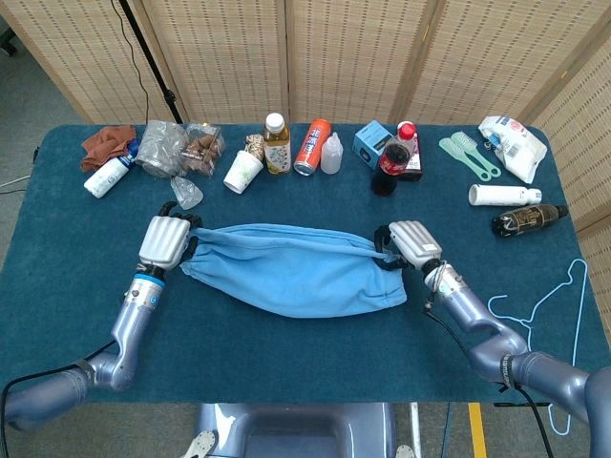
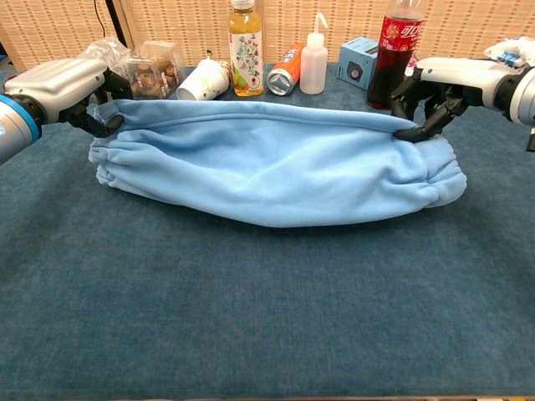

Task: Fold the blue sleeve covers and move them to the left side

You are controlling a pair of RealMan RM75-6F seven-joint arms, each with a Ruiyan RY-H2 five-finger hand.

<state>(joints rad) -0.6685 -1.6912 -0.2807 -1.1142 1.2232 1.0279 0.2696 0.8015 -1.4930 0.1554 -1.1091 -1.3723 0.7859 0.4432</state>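
A light blue sleeve cover [image 1: 296,270] [image 2: 276,171] lies stretched lengthwise across the middle of the dark blue table [image 1: 286,353]. My left hand [image 1: 166,239] [image 2: 63,86] grips its gathered left end. At the other end my right hand [image 1: 409,245] [image 2: 443,88] pinches the far edge of the cuff. Both hands hold the far edge a little above the cloth's body, which sags toward me onto the table.
Along the far edge stand a paper cup [image 1: 242,173], a tea bottle [image 1: 277,144], a can [image 1: 312,147], a squeeze bottle [image 1: 331,154], a cola bottle [image 1: 392,162] and a blue box [image 1: 372,141]. Plastic bags [image 1: 172,148] sit far left, a hanger [image 1: 549,301] at right.
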